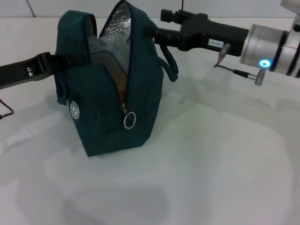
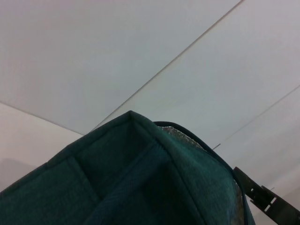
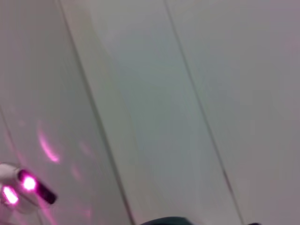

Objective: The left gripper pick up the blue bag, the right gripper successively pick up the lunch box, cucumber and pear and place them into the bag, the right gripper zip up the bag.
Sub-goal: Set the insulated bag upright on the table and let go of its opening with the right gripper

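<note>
Near the table's (image 1: 211,164) far left edge, left gripper (image 1: 70,60) reaches level, fingers clamped on the blue bag (image 1: 112,117). Right gripper (image 1: 149,31) reaches its top; fingers open.

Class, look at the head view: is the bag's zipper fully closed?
No. The blue bag gapes at the top, showing silver lining, and its zipper ring hangs low.

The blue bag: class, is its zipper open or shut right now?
Mostly open. The blue bag gapes at the top, showing silver lining; the ring pull hangs low on its front.
</note>
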